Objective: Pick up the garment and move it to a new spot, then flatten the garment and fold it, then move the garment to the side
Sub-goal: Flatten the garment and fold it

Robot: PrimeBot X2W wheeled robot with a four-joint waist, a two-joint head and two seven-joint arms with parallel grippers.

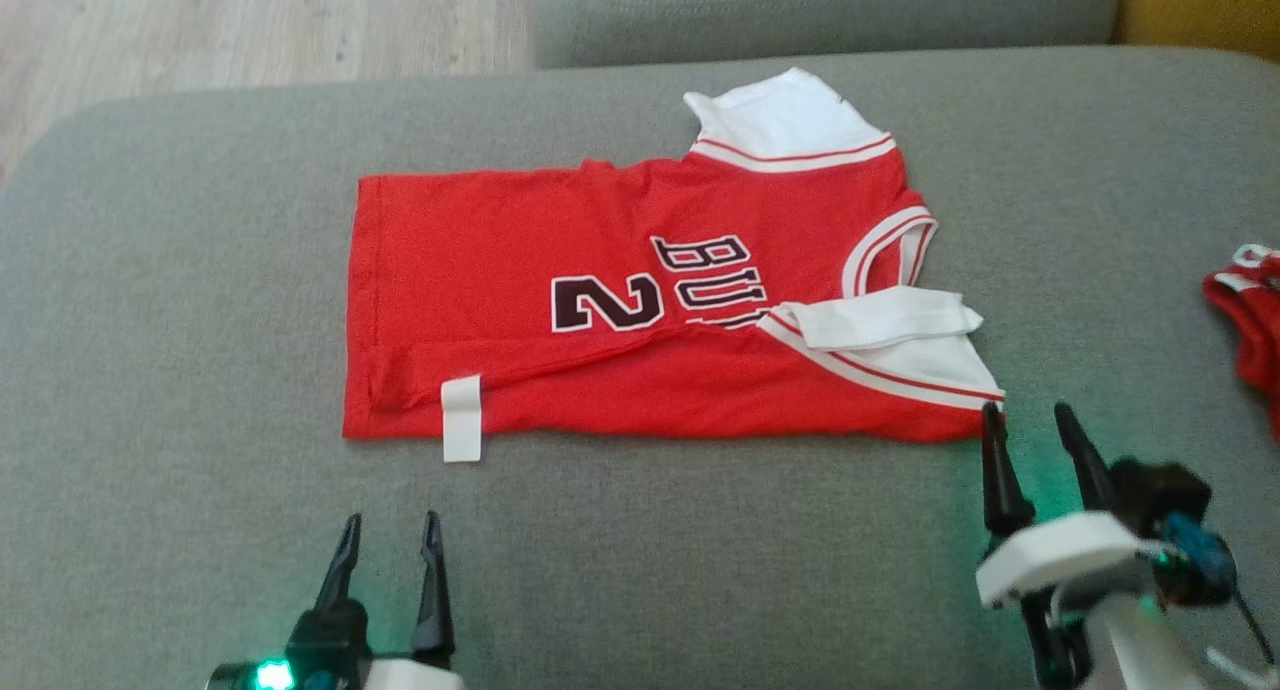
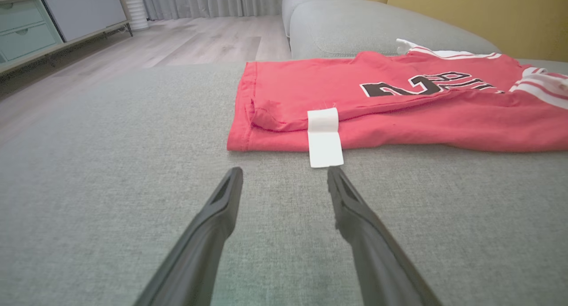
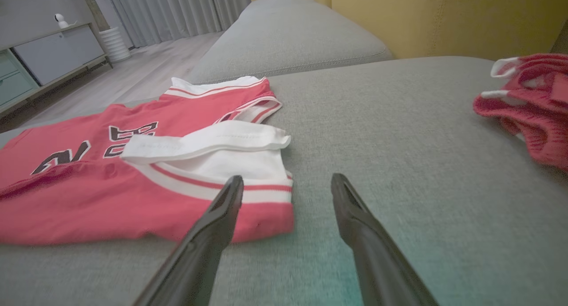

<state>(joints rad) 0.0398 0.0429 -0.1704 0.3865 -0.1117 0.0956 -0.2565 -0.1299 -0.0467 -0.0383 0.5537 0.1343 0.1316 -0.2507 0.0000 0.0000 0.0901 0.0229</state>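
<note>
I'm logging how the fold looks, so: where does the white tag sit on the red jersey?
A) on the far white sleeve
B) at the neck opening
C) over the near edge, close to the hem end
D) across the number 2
C: the white tag sticks out over the near edge of the red jersey, close to its hem end, with its tip lying on the grey cushion.

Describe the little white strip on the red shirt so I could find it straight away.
On the grey sofa seat lies a red basketball jersey with a black 2. At its hem end, on the edge nearest the robot, a small white label sticks out onto the cushion. Unlike the white sleeves at the other end, it is plain, with no red stripes.
</note>
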